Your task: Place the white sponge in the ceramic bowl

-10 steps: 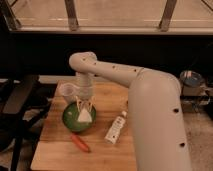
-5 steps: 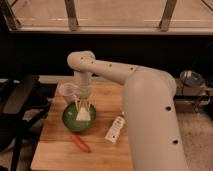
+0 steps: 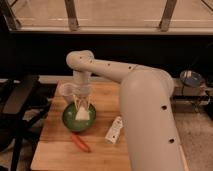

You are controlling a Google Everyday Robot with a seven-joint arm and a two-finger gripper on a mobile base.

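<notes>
The green ceramic bowl (image 3: 70, 119) stands on the left part of the wooden table. The white sponge (image 3: 83, 114) is inside the bowl, low over its bottom, right of centre. My gripper (image 3: 82, 106) hangs straight down over the bowl from the white arm and is half open around the sponge, its fingers (image 3: 75, 102) reaching down on either side of the sponge's top. Whether the sponge rests on the bowl's bottom is hidden.
A small translucent cup (image 3: 67, 91) stands just behind the bowl. A white tube-shaped bottle (image 3: 114, 130) lies to the right of the bowl. An orange carrot (image 3: 80, 143) lies in front of it. The wooden table (image 3: 52, 150) ends near the bottom left.
The gripper and the sponge have shifted a little to the left over the bowl. The bowl, cup, bottle and carrot have not moved.
</notes>
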